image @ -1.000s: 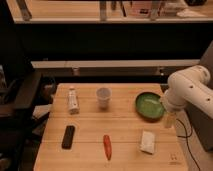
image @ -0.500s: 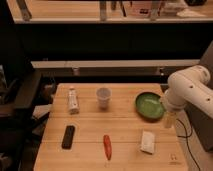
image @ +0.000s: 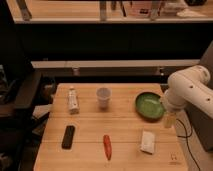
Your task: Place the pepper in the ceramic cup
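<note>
green bowl just left of my gripper; its grip i cannot tell. pepper lies outside ceramic cup, farther left.

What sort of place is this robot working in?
Probably a lab or office test area: a wooden table set with a pepper, ceramic cup and green bowl, a counter behind. The gripper hangs beside the bowl.

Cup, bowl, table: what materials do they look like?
Cup: pale, matte, opaque; likely ceramic, possibly plastic. Bowl: uniform green, smooth; glazed ceramic or plastic, can't tell. Table: light wood, visible plank seams. Claw hangs by the bowl's right rim, far from the pepper.
</note>
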`<state>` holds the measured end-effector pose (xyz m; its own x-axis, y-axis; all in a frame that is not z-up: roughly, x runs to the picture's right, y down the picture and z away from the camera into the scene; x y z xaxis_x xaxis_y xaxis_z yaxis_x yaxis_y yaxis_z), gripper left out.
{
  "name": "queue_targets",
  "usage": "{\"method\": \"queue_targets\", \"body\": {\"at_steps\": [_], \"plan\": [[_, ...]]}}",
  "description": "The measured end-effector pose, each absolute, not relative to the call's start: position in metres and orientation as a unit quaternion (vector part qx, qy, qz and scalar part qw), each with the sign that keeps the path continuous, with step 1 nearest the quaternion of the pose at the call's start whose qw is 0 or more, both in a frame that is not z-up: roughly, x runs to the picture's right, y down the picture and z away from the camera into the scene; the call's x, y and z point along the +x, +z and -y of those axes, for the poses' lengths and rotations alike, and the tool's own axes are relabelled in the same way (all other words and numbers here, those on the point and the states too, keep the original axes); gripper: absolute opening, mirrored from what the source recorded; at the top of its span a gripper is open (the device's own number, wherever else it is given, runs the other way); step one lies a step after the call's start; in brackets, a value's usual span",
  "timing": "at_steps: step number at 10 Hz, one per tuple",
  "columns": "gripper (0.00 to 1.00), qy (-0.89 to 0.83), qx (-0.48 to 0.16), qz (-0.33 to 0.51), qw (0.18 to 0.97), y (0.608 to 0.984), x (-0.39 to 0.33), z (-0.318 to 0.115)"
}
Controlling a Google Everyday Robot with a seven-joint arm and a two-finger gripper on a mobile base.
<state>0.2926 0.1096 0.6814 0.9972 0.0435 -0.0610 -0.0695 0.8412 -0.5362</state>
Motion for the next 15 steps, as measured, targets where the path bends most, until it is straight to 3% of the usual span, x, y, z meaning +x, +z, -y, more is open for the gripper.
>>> {"method": "queue_targets", "body": {"at_steps": [6, 15], "plan": [[0.80, 0.019, -0.281, -0.024, 0.959, 0.679, 0.288, -0.112], [0.80, -0.088, -0.279, -0.011, 0.956, 0.661, 0.215, -0.134]]}}
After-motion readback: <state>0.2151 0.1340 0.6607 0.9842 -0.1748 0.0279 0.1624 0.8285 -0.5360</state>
